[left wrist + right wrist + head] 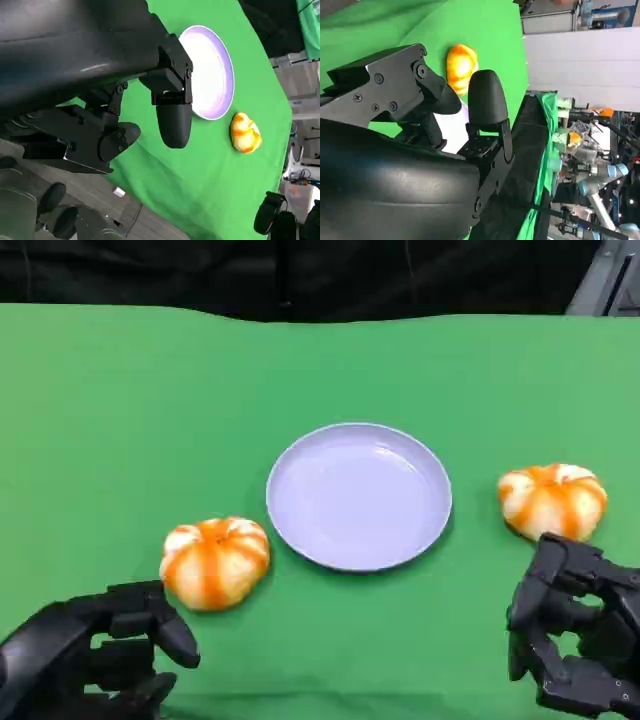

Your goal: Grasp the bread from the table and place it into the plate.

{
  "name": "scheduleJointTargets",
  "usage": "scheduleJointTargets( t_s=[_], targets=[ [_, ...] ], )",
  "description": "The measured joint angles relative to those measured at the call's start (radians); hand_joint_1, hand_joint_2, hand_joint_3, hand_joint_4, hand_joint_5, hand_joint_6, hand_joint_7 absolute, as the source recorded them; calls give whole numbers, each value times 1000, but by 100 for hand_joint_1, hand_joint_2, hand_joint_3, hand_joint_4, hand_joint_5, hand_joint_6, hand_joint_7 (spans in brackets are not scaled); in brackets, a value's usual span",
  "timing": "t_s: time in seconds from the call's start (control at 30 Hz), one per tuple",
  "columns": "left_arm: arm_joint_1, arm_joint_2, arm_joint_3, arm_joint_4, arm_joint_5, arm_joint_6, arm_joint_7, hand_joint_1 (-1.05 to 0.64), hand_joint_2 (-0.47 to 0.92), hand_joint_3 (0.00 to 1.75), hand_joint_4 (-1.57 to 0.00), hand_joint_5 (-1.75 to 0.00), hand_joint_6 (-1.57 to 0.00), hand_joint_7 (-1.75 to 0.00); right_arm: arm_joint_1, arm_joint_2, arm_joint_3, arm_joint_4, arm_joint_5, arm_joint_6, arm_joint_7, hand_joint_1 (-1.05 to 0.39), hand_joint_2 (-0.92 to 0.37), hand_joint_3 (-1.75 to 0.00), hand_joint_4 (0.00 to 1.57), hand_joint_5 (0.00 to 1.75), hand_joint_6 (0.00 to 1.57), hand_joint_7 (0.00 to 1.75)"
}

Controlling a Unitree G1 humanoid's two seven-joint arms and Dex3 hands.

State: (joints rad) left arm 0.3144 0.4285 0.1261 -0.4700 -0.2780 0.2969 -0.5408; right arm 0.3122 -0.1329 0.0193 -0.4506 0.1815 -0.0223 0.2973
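Left black hand (95,655) empty, fingers apart, low at near edge; right black hand (578,640) likewise empty, fingers only slightly apart; green cloth-covered worktop (120,410); round pale lilac plate (358,496) centre, bare; left orange-striped round bread bun (214,561) just ahead of left hand; right orange-striped bun (552,499) just ahead of right hand; neither bun has marked long axis; no legible writing.

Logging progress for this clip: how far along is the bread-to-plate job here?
Nothing is done yet: the plate holds no bread. Nothing is in hand; the left hand sits near the left bun, the right hand near the right bun, both buns on the green table. Grasping and placing remain.
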Motion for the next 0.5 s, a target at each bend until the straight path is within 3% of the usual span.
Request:
scheduleJointTargets(
  t_s=[0.5],
  targets=[
    [0,0,0,0,0,0,-2,15,88,74,-70,-175,-60,-128,0,0,1,-3,-13,5,-1,0,-69,-105,77,175,66,155]
  ],
)
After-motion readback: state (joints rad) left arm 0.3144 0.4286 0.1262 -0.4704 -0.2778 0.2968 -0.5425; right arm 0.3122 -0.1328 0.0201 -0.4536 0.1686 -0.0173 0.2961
